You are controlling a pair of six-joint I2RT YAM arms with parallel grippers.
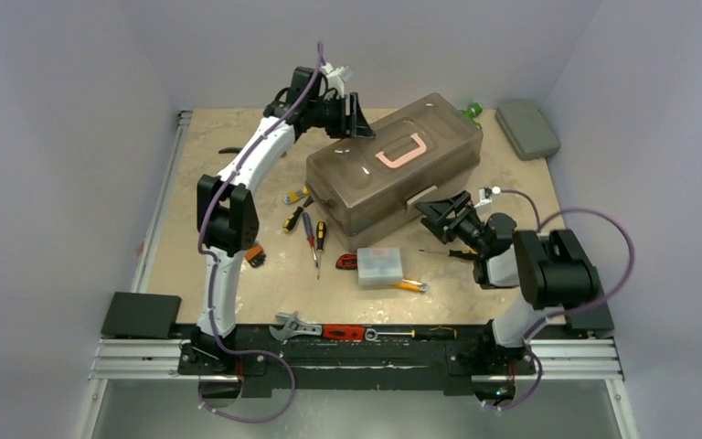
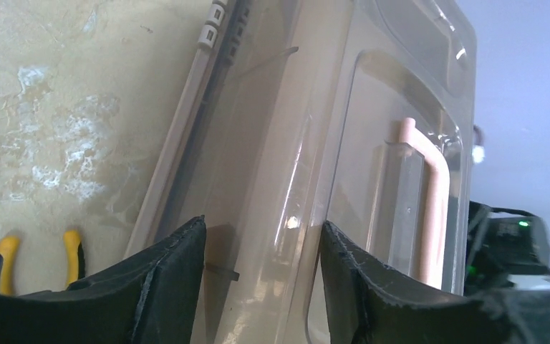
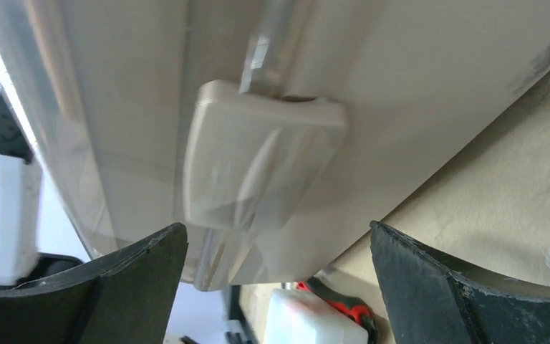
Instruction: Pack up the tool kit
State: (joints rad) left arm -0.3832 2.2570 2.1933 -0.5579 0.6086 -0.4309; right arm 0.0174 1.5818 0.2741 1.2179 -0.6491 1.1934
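The toolbox (image 1: pixel 393 169) is sitting closed toward the table's (image 1: pixel 210 123) far edge, while screwdrivers (image 1: pixel 311 233) are lying loose off its near-left corner, so packing is looking barely begun. The left gripper (image 1: pixel 358 117) is straddling the lid's far-left end; I cannot tell whether it is gripping. The right gripper (image 1: pixel 441 206) is gaping wide at the near-side latch (image 3: pixel 258 165).
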